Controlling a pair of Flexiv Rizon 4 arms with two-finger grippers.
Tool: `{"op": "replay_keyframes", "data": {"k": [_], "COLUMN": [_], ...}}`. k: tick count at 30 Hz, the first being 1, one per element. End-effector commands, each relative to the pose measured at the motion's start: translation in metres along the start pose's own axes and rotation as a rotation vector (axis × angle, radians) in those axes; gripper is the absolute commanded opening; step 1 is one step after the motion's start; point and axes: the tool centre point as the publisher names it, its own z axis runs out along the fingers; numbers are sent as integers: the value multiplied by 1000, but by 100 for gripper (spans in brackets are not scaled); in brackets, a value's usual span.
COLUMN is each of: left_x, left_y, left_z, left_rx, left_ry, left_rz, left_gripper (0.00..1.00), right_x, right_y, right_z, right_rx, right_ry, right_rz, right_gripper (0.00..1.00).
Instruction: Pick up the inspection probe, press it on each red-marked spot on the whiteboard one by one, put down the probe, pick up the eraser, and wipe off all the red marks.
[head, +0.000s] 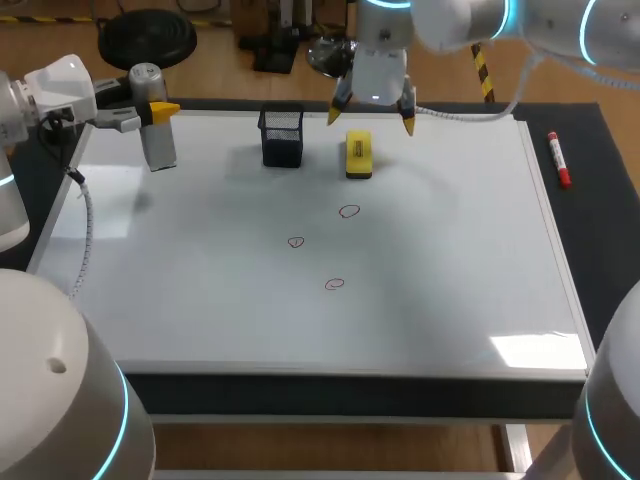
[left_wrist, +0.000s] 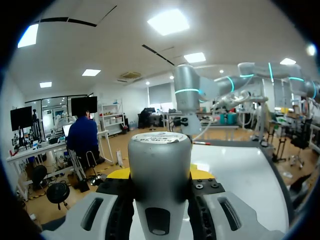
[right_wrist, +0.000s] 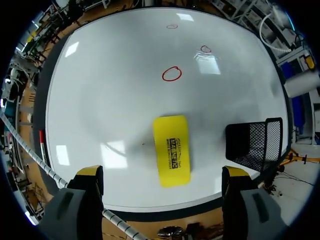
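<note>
Currently my left gripper (head: 150, 112) is clamped on the probe (head: 155, 130), upright at the whiteboard's (head: 450, 270) far left corner. Right gripper (head: 372, 118) hangs wide open, empty, over the eraser (head: 358, 154). Eraser pick-up looks next: descend straight. Three red marks (head: 348, 211) unwiped. Basket (head: 282, 137) sits just beside the eraser; marker (head: 558, 160) well apart.

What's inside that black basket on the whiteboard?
Nothing pokes out of the black basket. Through its mesh walls only the whiteboard shows. Its floor is too dark to see.
</note>
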Motion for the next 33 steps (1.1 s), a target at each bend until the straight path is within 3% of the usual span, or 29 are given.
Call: {"op": "replay_keyframes", "data": {"k": [1,28,29,30,31,32,33], "left_x": [1,1,1,1,1,1,1], "left_y": [0,0,0,0,0,0,0], "left_z": [0,0,0,0,0,0,0], "left_rx": [4,4,4,4,4,4,4], "left_ry": [-4,-4,-4,-4,-4,-4,-4], "left_rz": [2,2,2,2,2,2,2], "left_gripper": [0,0,0,0,0,0,0], "right_x": [1,-11,-11,-11,-11,-11,-11], "right_y": [8,9,9,9,9,8,8], "right_z": [8,42,42,43,44,44,44], "right_rx": [35,12,12,11,12,11,11], "right_ry": [-19,27,27,29,32,31,31], "right_rz": [-21,-82,-82,-78,-69,-68,-67], "right_gripper": [100,100,98,87,73,49,42]}}
